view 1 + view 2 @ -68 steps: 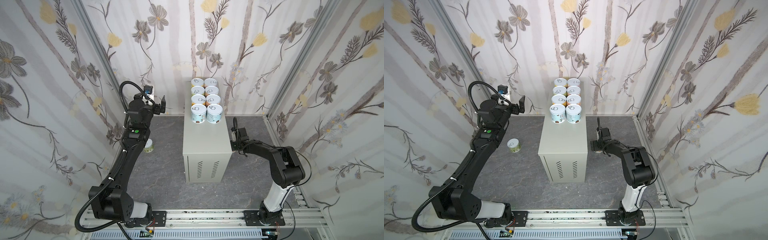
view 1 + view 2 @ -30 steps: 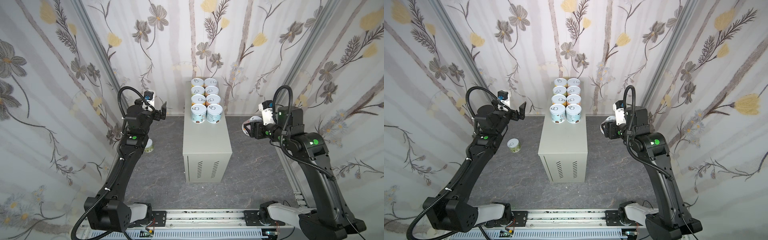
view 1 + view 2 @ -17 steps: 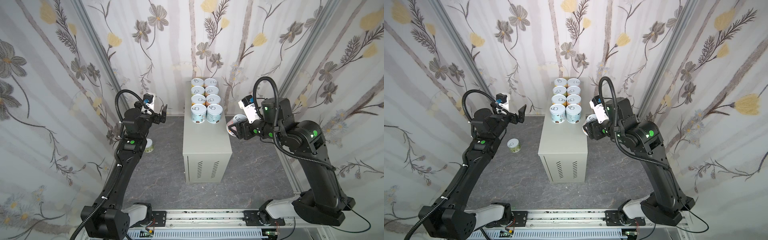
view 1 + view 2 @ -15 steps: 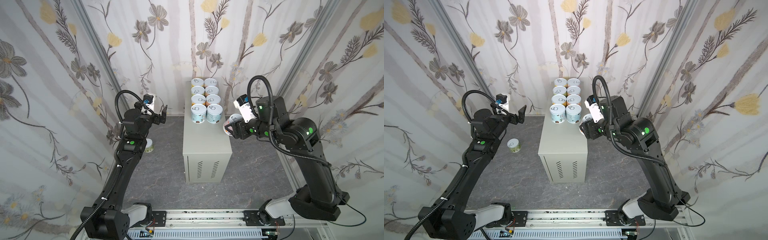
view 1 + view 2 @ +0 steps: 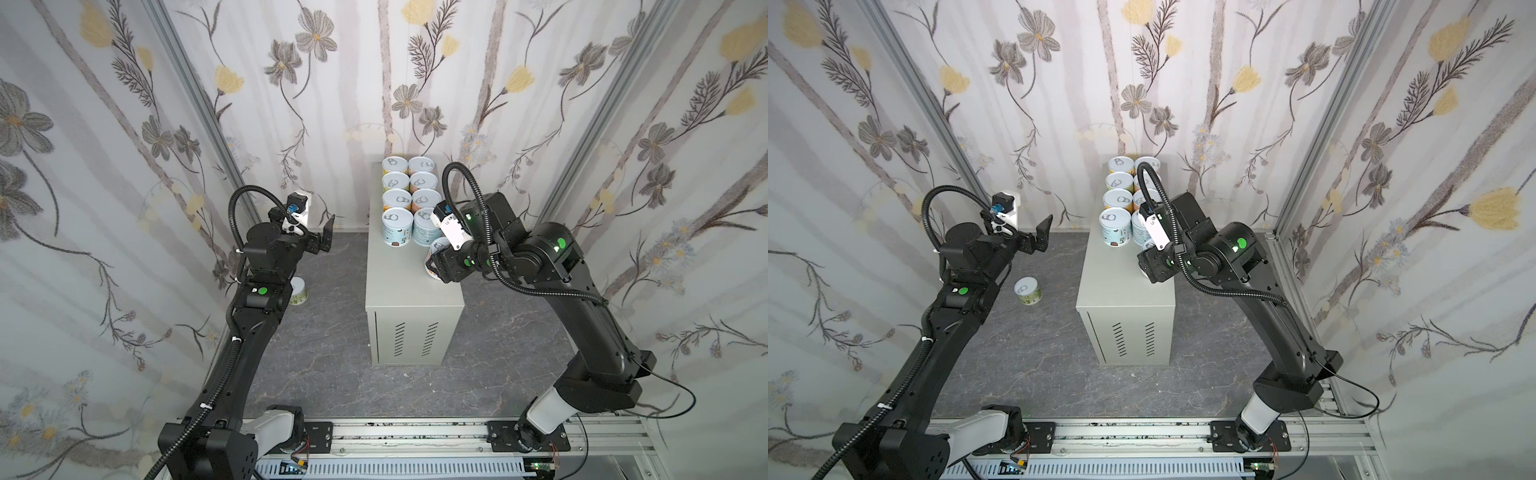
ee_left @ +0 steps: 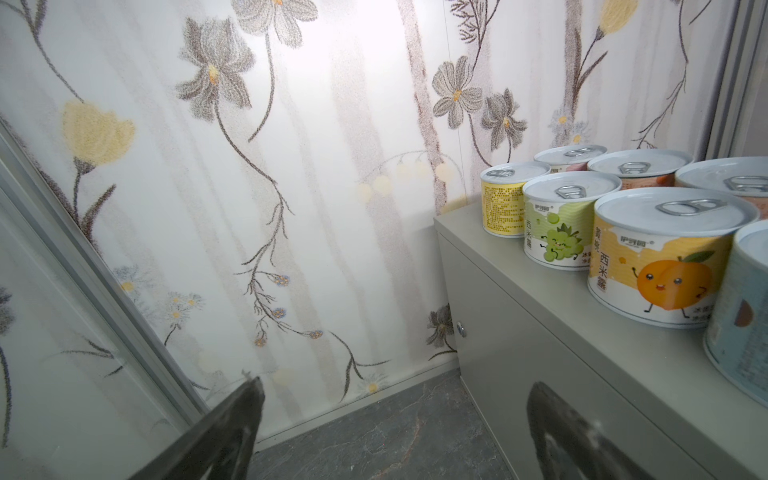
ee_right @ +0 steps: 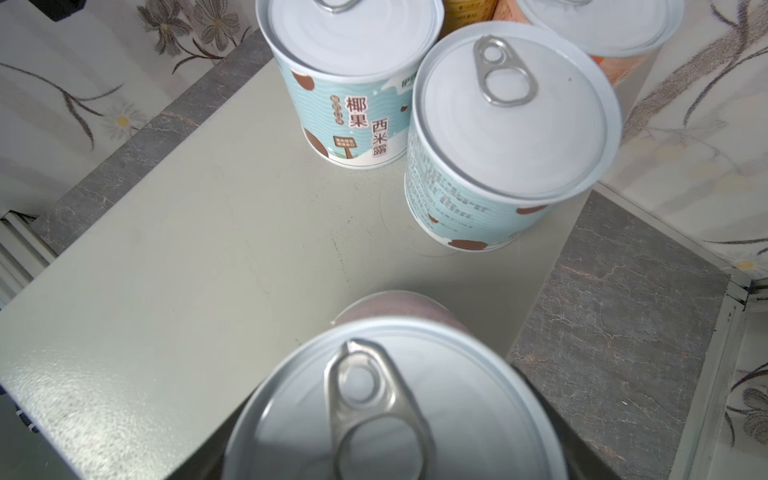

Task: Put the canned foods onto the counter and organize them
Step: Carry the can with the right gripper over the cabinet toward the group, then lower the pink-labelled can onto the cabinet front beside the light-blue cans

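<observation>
Eight cans [image 5: 397,226] on counter [image 5: 411,291]; pink can [image 7: 390,399] clamped in right gripper [image 5: 434,264] above it; green can [image 5: 1027,291] on floor [image 5: 1038,353]; left gripper [image 6: 397,399] wide, empty.

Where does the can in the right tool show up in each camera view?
In a top view: can, mid-frame, at the right edge of the counter, clamped in the right tool.
In a top view: same spot, only a lid sliver shows.
Left wrist: not in it.
Right wrist: lid, nearest the camera.
Shared landmark: counter, in all four.
</observation>
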`<state>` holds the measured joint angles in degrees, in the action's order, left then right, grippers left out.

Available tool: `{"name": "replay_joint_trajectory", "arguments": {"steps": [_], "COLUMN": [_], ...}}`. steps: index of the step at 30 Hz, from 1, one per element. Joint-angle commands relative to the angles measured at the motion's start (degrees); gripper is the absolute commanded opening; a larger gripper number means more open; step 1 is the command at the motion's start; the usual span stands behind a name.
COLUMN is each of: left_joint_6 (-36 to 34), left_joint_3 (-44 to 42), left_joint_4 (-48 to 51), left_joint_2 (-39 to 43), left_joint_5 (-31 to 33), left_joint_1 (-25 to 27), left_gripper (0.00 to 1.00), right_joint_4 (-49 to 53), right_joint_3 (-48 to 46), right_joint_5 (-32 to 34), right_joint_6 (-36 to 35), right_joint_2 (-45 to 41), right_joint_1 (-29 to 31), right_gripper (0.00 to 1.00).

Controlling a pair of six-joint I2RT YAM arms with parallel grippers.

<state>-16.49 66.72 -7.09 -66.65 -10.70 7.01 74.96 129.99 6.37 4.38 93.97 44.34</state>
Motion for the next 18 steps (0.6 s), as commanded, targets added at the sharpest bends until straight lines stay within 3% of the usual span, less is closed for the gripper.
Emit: {"name": "replay_joint_trajectory", "arguments": {"steps": [1,7,18], "left_joint_6": [-0.4,-1.3,-1.3], "left_joint_3": [-0.8,-1.8,-2.4], "left_joint_4": [-2.0,-2.4,-2.8], "left_joint_2": [0.9,2.1,2.7], "left_joint_5": [-0.6,0.1,-0.4], "left_joint_1": [-0.1,-0.1,-0.1], "left_gripper": [1.0,1.0,1.0], "right_joint_4": [-2.1,-2.3,-2.1], "right_joint_3": [0.3,0.3,0.2], "right_joint_5": [0.4,-0.3,-0.2], "right_joint_6": [-0.6,-0.7,-0.6], "right_joint_2": [0.3,1.2,1.6], "right_joint_1": [0.1,0.2,1.1], "right_gripper": [0.46,0.5,0.69]}}
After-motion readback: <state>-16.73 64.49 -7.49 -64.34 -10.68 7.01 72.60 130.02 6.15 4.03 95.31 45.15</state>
